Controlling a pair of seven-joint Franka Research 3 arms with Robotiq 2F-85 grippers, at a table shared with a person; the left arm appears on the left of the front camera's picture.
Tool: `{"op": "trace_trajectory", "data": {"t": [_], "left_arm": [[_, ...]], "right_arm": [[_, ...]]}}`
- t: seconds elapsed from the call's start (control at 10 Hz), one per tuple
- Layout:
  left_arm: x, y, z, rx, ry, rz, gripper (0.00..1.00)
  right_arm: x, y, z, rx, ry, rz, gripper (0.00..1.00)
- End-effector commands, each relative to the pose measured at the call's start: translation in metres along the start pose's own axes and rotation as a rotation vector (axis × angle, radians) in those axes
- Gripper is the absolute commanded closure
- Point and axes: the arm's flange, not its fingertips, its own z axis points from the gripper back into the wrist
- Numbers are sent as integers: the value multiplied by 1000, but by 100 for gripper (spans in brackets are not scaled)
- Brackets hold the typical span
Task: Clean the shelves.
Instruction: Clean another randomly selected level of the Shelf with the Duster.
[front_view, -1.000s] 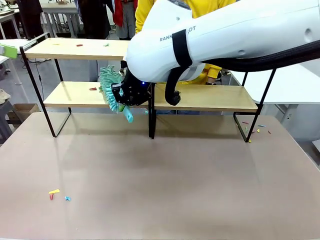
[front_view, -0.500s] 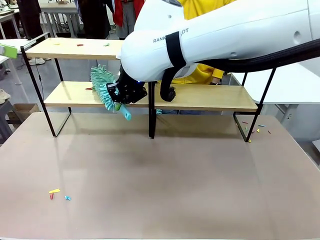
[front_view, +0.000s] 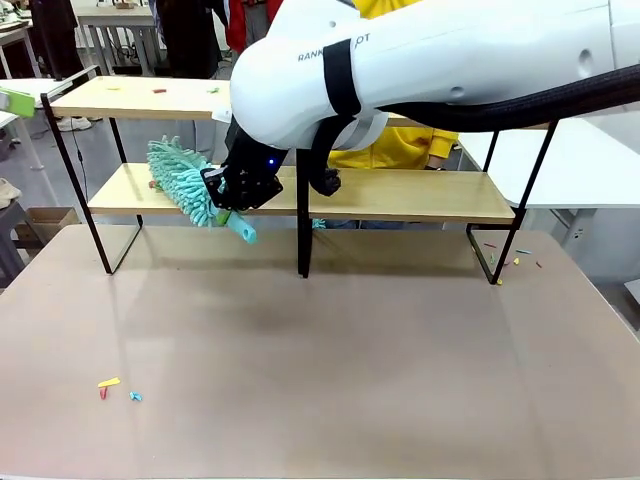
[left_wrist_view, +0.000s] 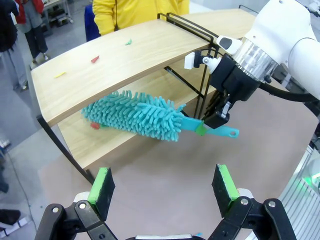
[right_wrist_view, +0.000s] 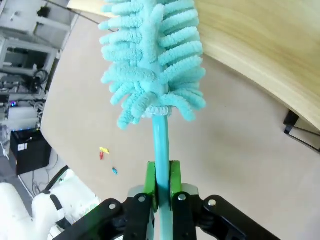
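Observation:
The shelves (front_view: 420, 195) stand at the far side of the table, light wooden boards on a black frame. My right gripper (front_view: 232, 202) is shut on the handle of a teal fluffy duster (front_view: 180, 180), whose head lies across the left lower board. In the right wrist view the green pads (right_wrist_view: 150, 181) clamp the duster (right_wrist_view: 155, 55) handle. The left wrist view shows the duster (left_wrist_view: 135, 114) under the upper board, a red scrap (left_wrist_view: 95, 126) beside it, and my left gripper (left_wrist_view: 165, 187) open and empty above the table. Small scraps (front_view: 158, 90) lie on the upper left board.
A person in yellow (front_view: 400, 150) stands behind the shelves. Coloured scraps lie on the brown table at the front left (front_view: 108, 383) and near the rack's right foot (front_view: 510, 258). White tables (front_view: 590, 165) flank the scene.
My right gripper has carried the duster leftward along the lower left board, the head sweeping toward the rack's left end. Its grip has stayed shut.

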Motion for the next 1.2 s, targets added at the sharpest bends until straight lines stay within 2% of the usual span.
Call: {"op": "trace_trajectory", "data": {"t": [0.0,0.1,0.3,0.4,0.6,0.8,1.0,1.1], "left_arm": [[0,0,0,0,-4,4,0],[0,0,0,0,-4,4,0],[0,0,0,0,-4,4,0],[0,0,0,0,-4,4,0],[0,0,0,0,-4,4,0],[0,0,0,0,-4,4,0],[0,0,0,0,-4,4,0],[0,0,0,0,-4,4,0]], "right_arm": [[-1,-10,12,35,33,75,88],[-4,-11,14,21,92,138,88],[-20,-21,37,122,369,367,88],[-30,-30,53,208,411,431,88],[-48,-51,90,427,393,480,88],[-54,-62,97,587,440,500,88],[-59,-72,100,669,477,485,88],[-64,-77,106,663,480,465,88]]}}
